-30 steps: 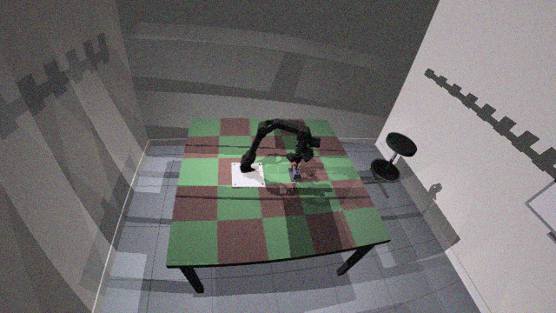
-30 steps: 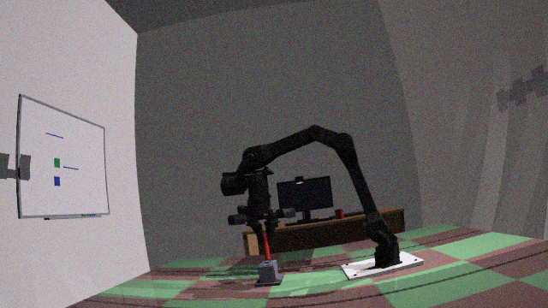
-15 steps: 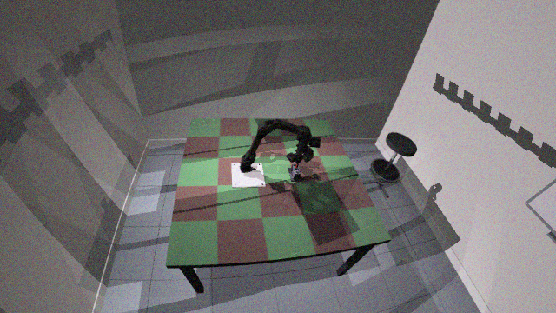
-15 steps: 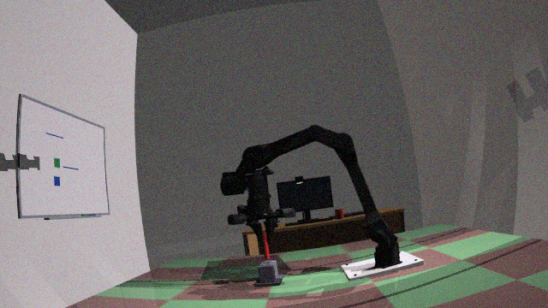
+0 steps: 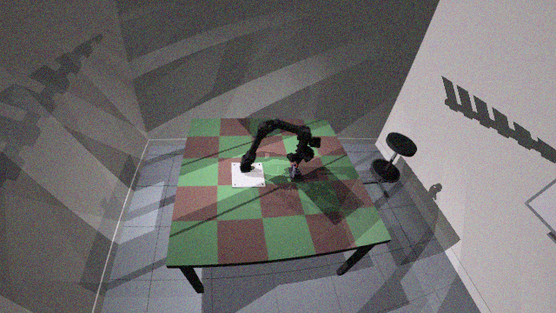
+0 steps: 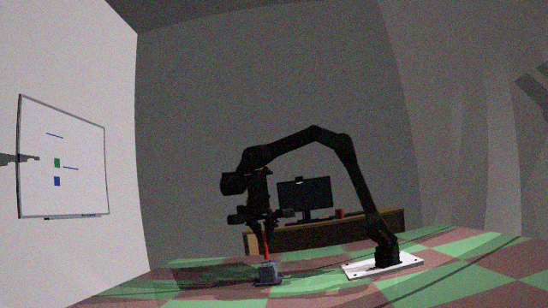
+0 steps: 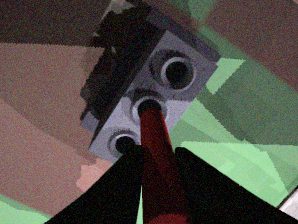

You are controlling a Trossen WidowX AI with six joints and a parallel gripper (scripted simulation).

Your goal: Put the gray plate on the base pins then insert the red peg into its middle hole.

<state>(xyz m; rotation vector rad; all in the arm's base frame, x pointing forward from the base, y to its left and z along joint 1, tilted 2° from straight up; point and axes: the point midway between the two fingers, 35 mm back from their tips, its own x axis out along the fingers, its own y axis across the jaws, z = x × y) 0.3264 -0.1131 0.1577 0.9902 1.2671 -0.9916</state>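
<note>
The gray plate (image 6: 268, 269) (image 7: 192, 90) sits on top of the base (image 6: 269, 283). It looks flat, with three ringed holes facing up in the wrist view. The pins cannot be made out. My gripper (image 5: 295, 163) (image 6: 264, 238) (image 7: 157, 155) is above the plate, pointing down, and is shut on the red peg (image 6: 266, 252) (image 7: 156, 135). The peg is nearly upright, leaning slightly in the exterior view. Its lower end is at the mouth of the middle hole; how far it is inside cannot be told. In the top view the parts are small and dark.
The arm stands on a white mounting board (image 5: 256, 182) (image 6: 357, 273) on the checkered table (image 5: 241, 241) (image 6: 467, 274), to one side of the base. A round black stool (image 5: 401, 144) stands on the floor beyond the table's edge. A monitor (image 6: 305, 198) stands on a desk in the background.
</note>
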